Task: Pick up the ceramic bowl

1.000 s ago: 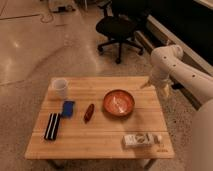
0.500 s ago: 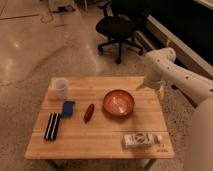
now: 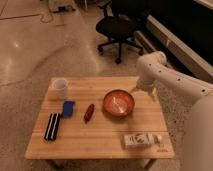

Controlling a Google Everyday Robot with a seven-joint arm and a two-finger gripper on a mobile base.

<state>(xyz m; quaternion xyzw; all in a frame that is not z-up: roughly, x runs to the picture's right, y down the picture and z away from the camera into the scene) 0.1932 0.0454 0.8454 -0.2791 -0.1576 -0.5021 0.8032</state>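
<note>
The ceramic bowl (image 3: 119, 103) is round, shallow and orange-red with a glossy inside. It sits upright on the wooden table (image 3: 100, 140), right of centre. My gripper (image 3: 143, 92) hangs from the white arm (image 3: 170, 80) over the table's far right part, just right of the bowl's rim and a little above it. It is open, holds nothing and does not touch the bowl.
A white cup (image 3: 60, 87) stands at the far left. A blue block (image 3: 67, 108), a black and white striped item (image 3: 52, 126), a small red item (image 3: 89, 112) and a white packet (image 3: 141, 140) lie on the table. A black office chair (image 3: 119, 27) stands behind.
The arm has swung left and slightly down, bringing the gripper closer to the bowl's right rim. The items on the table have not moved.
</note>
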